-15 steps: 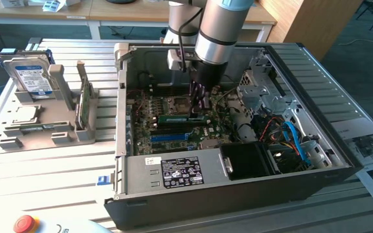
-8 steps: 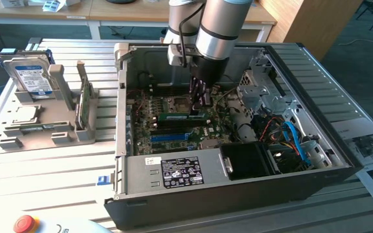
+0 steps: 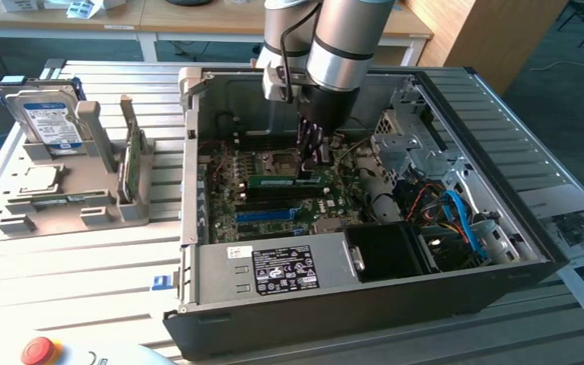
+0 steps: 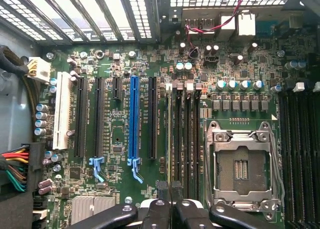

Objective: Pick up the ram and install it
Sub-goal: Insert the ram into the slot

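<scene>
The arm comes down almost straight from the far side into the open computer case [image 3: 535,258], which lies on its side on the slatted worktop [image 3: 89,266]. The wrist points downward over the middle of the motherboard [image 3: 229,207].

The claw [image 3: 315,161] is clenched, its two dark fingertips [image 4: 162,190] pressed together. It hangs low inside the case, just over the memory slots.

The ram [image 3: 284,180] stands on edge in one of those slots, running across the exterior view from left to right. Its end towards the exterior view's right lies directly under the claw. Whether the tips touch the stick cannot be told.

In the wrist view the bare processor socket [image 4: 242,169] sits just beside the slots, and a blue card slot [image 4: 133,119] lies on their other side.

Outside the case, on the exterior view's left, a hard drive [image 3: 46,122] with a blue label stands upright in a grey rack [image 3: 119,209].
</scene>
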Robot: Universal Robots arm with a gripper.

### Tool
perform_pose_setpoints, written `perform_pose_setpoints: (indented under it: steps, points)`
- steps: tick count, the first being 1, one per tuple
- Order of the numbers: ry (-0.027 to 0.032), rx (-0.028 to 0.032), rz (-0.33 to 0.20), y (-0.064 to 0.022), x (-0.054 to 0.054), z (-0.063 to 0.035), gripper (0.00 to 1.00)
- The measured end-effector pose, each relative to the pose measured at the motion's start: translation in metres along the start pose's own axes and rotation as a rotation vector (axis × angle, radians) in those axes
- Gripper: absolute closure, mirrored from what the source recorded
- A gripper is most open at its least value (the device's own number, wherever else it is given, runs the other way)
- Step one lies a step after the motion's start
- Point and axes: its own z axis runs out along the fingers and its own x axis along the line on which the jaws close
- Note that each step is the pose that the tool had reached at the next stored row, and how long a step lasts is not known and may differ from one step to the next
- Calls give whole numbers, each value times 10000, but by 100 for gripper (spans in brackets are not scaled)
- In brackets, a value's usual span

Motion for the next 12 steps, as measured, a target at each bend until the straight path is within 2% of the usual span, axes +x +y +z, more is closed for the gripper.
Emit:
perform_pose_setpoints:
  steps: [4, 9, 12]
  points:
    - [37, 14, 4, 3, -3, -1, 89]
    - [126, 88, 18, 17, -17, 0, 89]
    - [156, 208, 29, 36, -28, 1, 89]
